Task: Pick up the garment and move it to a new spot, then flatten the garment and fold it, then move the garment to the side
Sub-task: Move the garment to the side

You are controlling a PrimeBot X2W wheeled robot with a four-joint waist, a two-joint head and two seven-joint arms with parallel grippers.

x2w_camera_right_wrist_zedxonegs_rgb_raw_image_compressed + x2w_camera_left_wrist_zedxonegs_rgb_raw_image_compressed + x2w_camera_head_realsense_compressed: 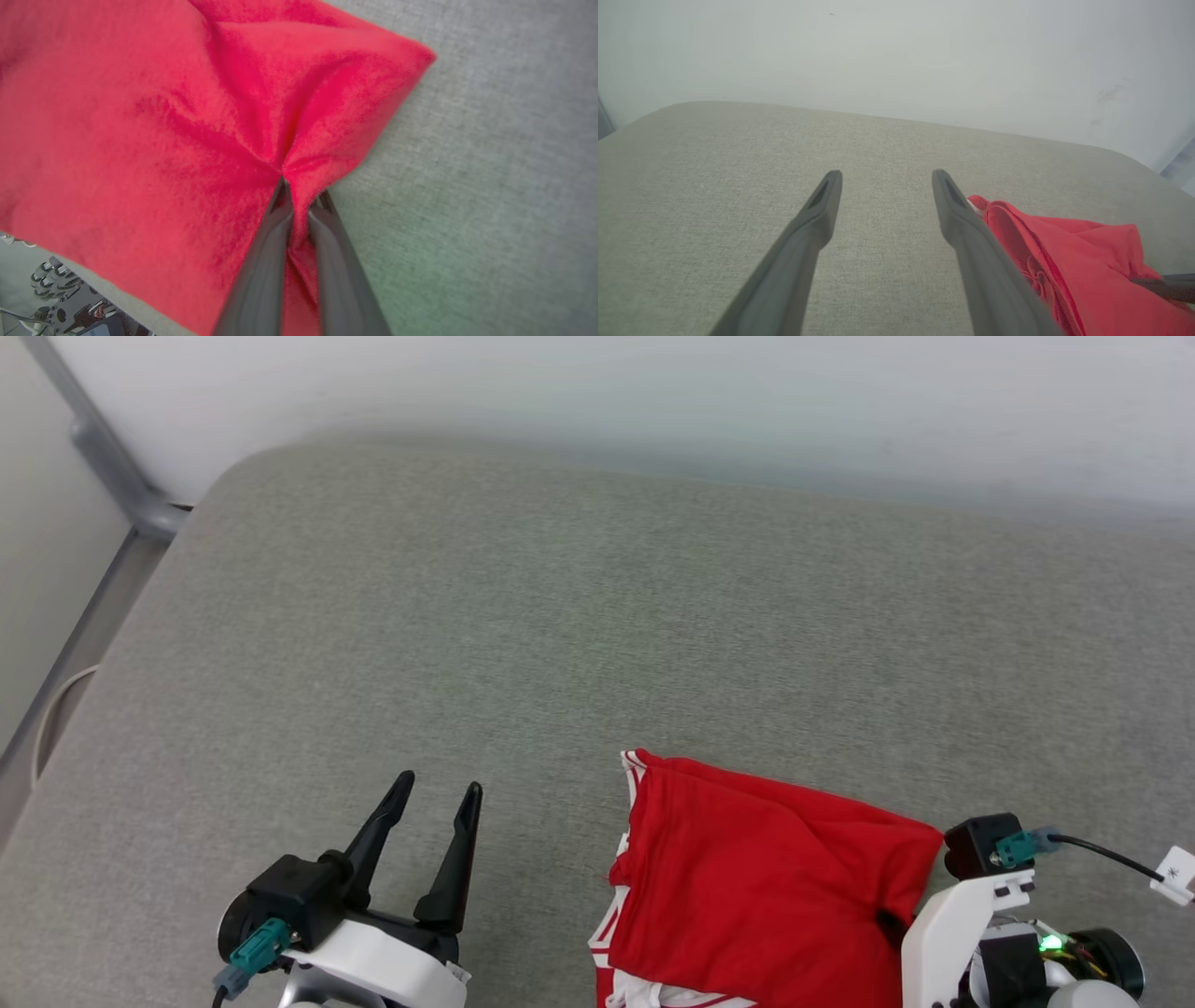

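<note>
Grey cushion (560,616) bears folded red garment (766,887); right tool (301,191) pinches it, left tool (440,782) apart.

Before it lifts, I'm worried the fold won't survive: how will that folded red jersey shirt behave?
Probably floppy: the red jersey T-shirt puckers into creases where the right jaws pinch it. Held at one spot, its layers will likely sag open. It may drag on the grey woven cushion.

Head camera high over the grey cushion (597,616), wrist cameras low and close, the garment (766,877) common to all
</note>
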